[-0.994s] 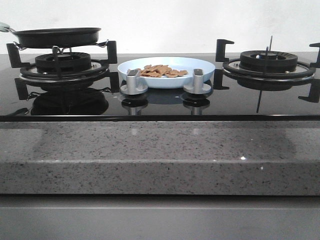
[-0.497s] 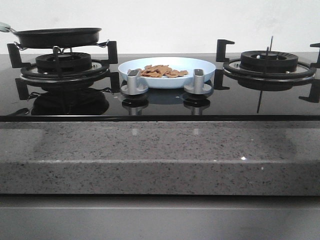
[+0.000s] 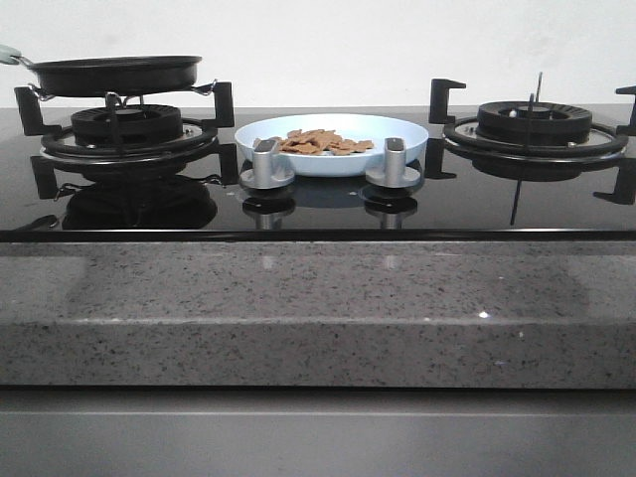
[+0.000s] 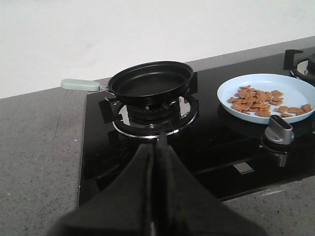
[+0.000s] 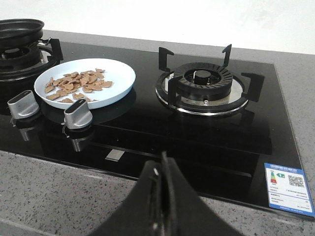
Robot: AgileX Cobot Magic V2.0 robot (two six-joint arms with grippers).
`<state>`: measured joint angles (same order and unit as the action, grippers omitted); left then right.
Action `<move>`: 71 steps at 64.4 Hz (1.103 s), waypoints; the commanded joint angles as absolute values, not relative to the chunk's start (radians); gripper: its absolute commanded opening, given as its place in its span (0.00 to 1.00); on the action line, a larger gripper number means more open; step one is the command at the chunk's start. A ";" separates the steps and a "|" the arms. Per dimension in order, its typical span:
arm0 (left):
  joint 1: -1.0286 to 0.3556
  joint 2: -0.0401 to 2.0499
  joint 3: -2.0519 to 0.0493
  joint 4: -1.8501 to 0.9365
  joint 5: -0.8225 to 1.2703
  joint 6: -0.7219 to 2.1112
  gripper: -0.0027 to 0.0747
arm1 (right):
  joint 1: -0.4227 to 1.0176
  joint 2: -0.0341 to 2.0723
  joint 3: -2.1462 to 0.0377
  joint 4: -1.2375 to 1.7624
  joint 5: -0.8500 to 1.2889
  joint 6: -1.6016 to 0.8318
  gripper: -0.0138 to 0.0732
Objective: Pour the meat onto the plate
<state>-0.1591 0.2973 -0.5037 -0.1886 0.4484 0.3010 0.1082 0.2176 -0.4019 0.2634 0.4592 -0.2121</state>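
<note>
Front view, plate: a pale-blue round plate [image 3: 331,142] sits on the black glass cooktop [image 3: 318,204], midway between the two burners and just behind two silver knobs [image 3: 266,164].
Front view, meat: a low heap of small orange-brown meat [image 3: 322,142] pieces lies inside the plate.
Front view, pan: a black frying pan [image 3: 114,74] rests on the left burner [image 3: 124,127]; its pale-green handle points off to the left. The right burner [image 3: 535,124] carries nothing.
Front view, tabletop: a speckled grey stone tabletop [image 3: 318,308] edges the cooktop at the front. Neither tool shows in this view.

Left wrist view, tool: the left tool [image 4: 158,147] has its two dark fingers pressed together with no gap, holding nothing. It hangs over the front edge of the cooktop.
Left wrist view, pan: the frying pan [image 4: 151,80] looks bare inside and sits on the burner straight beyond the tool.
Left wrist view, plate and meat: the plate [image 4: 266,96] with the meat [image 4: 258,101] lies off to one side of the tool, well apart from it, beside the pan's burner.

Right wrist view, tool: the right tool [image 5: 163,169] is likewise closed tight and grips nothing. It hangs above the front strip of tabletop.
Right wrist view, plate and meat: the plate [image 5: 85,82] and the meat [image 5: 78,82] lie well apart from the tool, between the pan's burner and the bare burner [image 5: 202,81], behind the two knobs.
Right wrist view, label: a blue-and-white sticker [image 5: 289,181] sits on the cooktop's near corner.
</note>
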 commanded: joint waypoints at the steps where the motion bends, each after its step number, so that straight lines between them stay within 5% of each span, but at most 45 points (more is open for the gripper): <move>1: -0.168 0.307 -0.528 -0.205 0.368 0.290 0.01 | 0.108 0.226 -0.426 0.262 0.383 -0.224 0.09; 46: -0.168 0.307 -0.526 -0.205 0.352 0.290 0.01 | 0.108 0.226 -0.426 0.262 0.383 -0.224 0.09; 71: -0.166 0.161 -0.348 -0.025 0.202 0.103 0.01 | 0.108 0.226 -0.426 0.262 0.383 -0.224 0.09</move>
<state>-0.1591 0.1933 -0.3579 -0.0319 0.2748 0.1241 0.1082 0.2164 -0.4019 0.2634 0.4592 -0.2121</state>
